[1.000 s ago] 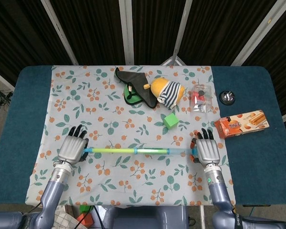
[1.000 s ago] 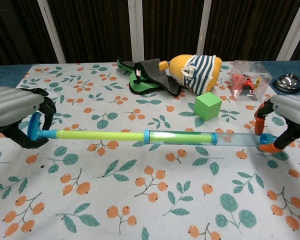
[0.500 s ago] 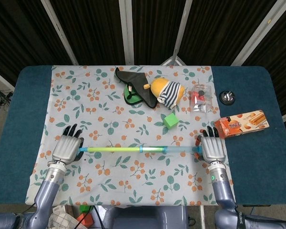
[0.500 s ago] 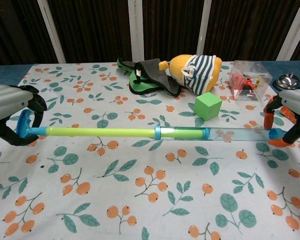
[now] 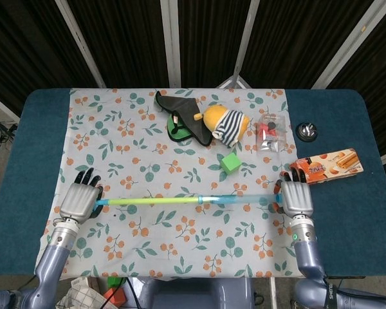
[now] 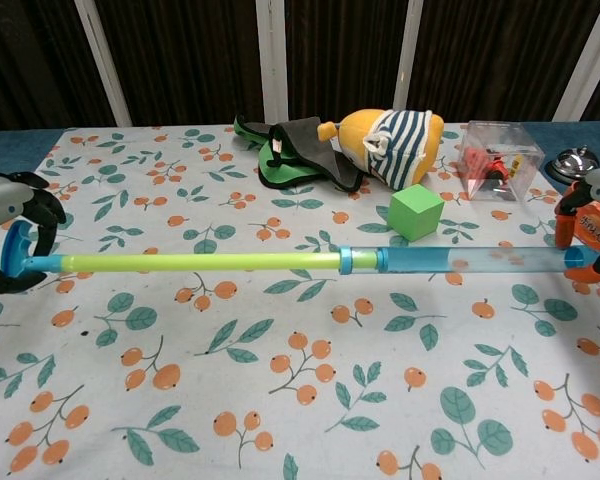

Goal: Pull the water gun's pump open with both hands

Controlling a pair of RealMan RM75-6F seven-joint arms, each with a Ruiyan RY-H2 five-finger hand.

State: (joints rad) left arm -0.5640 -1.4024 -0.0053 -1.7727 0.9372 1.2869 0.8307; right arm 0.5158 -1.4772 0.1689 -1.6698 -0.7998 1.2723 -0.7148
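Note:
The water gun lies stretched across the floral cloth, held just above it. Its yellow-green pump rod [image 5: 151,201] [image 6: 195,262] runs left out of the clear blue barrel [image 5: 241,199] [image 6: 465,260]. My left hand [image 5: 77,201] [image 6: 8,225] grips the blue handle at the rod's left end. At the barrel's blue right end my right hand [image 5: 297,198] [image 6: 598,215] holds the gun. A blue collar [image 6: 347,260] marks where rod meets barrel.
Behind the gun are a green cube [image 5: 229,162] [image 6: 415,212], a striped yellow plush toy [image 5: 225,123] [image 6: 390,140] and a dark green pouch [image 5: 180,116]. A clear box [image 5: 268,131], a bell [image 5: 306,131] and an orange snack box [image 5: 326,166] lie to the right.
Both hands have moved apart, left hand further left and right hand further right. More yellow-green rod now shows outside the barrel, and the collar has shifted rightwards.

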